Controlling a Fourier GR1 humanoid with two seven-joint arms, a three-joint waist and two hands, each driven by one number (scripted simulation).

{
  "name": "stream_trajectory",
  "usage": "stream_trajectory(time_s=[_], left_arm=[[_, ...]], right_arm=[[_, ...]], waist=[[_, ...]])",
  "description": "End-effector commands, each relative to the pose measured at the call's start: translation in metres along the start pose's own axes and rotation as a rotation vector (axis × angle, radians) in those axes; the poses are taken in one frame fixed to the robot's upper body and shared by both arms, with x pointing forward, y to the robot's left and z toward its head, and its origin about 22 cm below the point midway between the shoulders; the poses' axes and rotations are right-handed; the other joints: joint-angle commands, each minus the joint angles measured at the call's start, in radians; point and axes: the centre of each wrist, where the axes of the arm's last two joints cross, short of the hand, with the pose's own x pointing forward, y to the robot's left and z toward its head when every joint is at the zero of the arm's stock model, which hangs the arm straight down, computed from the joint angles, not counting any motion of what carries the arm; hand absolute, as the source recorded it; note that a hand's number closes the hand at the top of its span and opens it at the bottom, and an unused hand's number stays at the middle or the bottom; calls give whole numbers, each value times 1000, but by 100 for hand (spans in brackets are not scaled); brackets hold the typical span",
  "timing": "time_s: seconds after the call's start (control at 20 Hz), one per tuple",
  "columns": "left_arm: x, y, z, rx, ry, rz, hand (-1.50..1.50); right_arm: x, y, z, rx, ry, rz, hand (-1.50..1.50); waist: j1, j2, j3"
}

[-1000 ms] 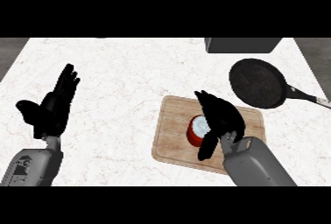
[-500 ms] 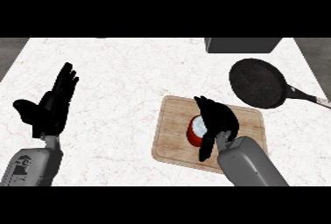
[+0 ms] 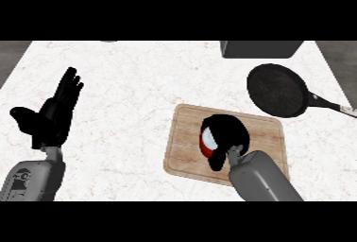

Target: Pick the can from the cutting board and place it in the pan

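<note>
R black hand [image 3: 225,136] curls over the red, white-topped can [image 3: 207,142], fingers wrapped round it on the light wooden cutting board [image 3: 265,130] — grasp set for the lift. Round black pan [image 3: 277,90] waits up-right, well apart. L hand [image 3: 50,116] rests spread, fingers up.

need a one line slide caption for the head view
Right hand curled over the red can on the cutting board, pan waiting beyond, left hand resting open.
</note>
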Motion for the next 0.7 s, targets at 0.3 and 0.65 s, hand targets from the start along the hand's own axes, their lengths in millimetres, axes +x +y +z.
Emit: stream_trajectory(time_s=[0.3,0.65], left_arm=[[-2,0,-7,-15,-3,-10,0],[1,-3,-12,2,-6,2,0]], right_arm=[[38,48,6,26,-76,62,150],[70,73,28,-139,-105,41,150]], waist=[[5,6,3],[4,5,3]])
